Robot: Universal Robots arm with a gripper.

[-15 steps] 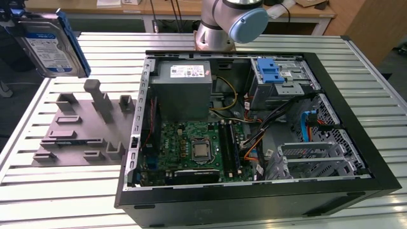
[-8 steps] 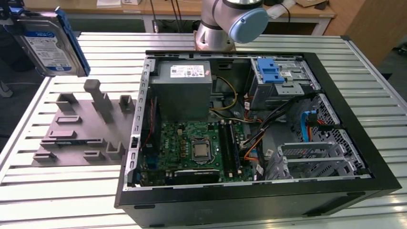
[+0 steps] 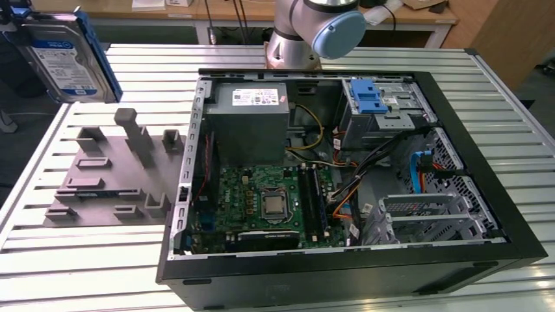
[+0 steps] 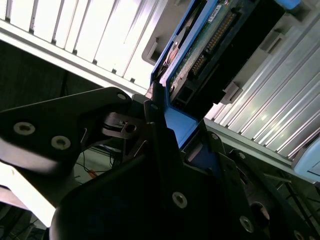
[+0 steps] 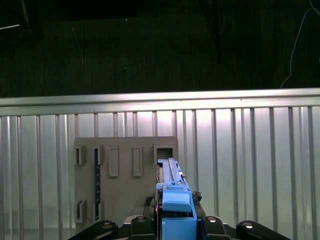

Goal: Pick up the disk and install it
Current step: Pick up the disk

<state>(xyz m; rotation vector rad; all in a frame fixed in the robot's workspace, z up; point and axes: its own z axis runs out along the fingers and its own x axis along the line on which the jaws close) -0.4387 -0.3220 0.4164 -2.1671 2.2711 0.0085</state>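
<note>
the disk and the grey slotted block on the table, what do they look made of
The flat rectangular silver disk, white-and-blue label: likely a bare metal body with a dull sheen, in a glossy blue plastic carrier frame. The grey slotted block: seemingly matte plastic, uniform grey, no shine; not certain.

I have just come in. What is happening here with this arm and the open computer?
The robot arm holds the disk in its tool, which is closed on the disk's blue frame. The disk is up in the air, above the grey holder that lies on the table, at the exterior view's left. The open computer case lies beside the holder, and the disk is not yet inside it.
</note>
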